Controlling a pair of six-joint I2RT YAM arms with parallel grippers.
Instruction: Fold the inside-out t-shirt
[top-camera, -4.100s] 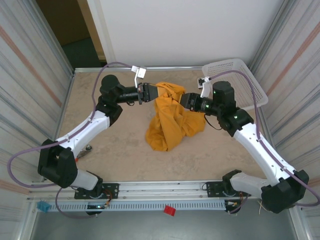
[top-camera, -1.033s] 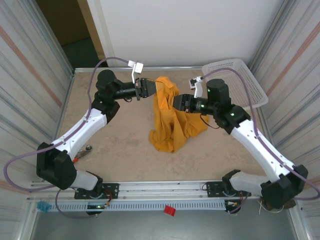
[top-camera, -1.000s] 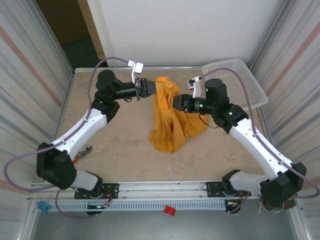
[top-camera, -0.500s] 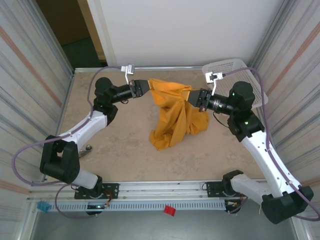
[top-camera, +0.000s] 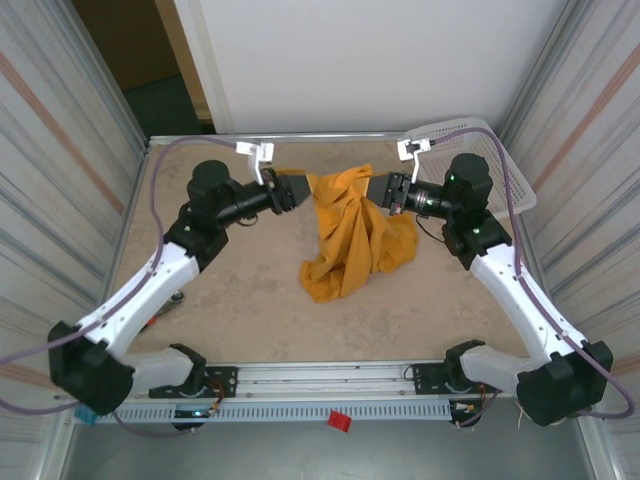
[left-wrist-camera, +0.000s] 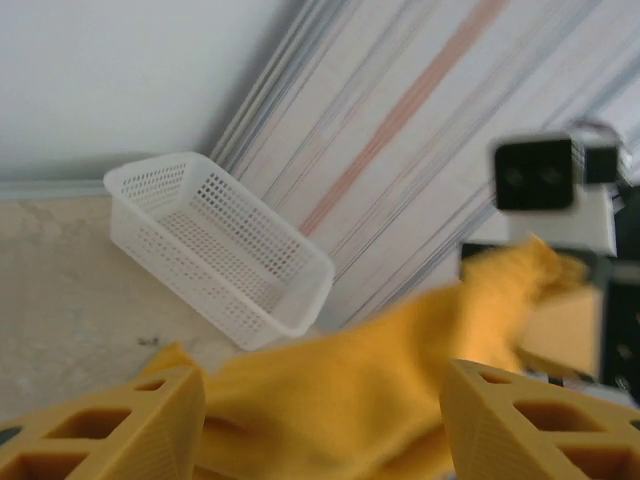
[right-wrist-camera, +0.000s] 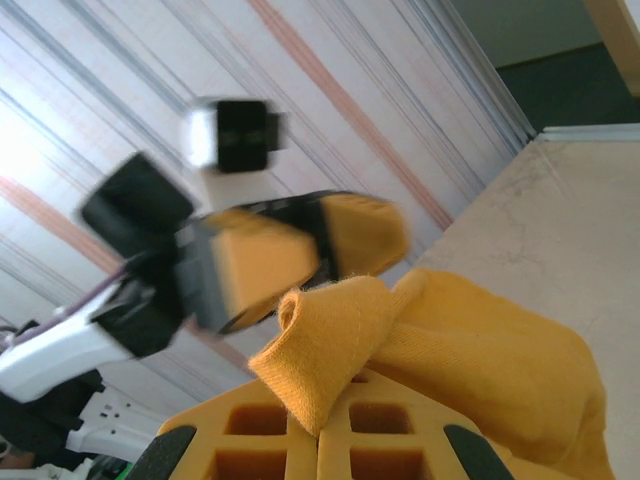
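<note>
Since half a second back, let go on the left: finds the left gripper with jaws spread wide and just clear of the cloth's edge, where before clamped shut on it. Leaves the inside-out t-shirt slack at that end, no longer stretched between the two arms. Hangs now by one upper corner from the right gripper, closed tight on a fold of the mustard fabric, above the far middle of the worktop. Drapes down from there toward the near edge and ends in a crumpled heap resting about the worktop's centre. Shows plain cloth on the faces in view. From the left wrist, blurred yellow cloth seen beyond and between the two parted fingers; cannot tell whether touching them. From the right wrist, a pinched ridge of fabric seen standing up from the closed fingertips, with more cloth falling away to the right. At the far right corner of the worktop, a white perforated basket, apart from the shirt.
</note>
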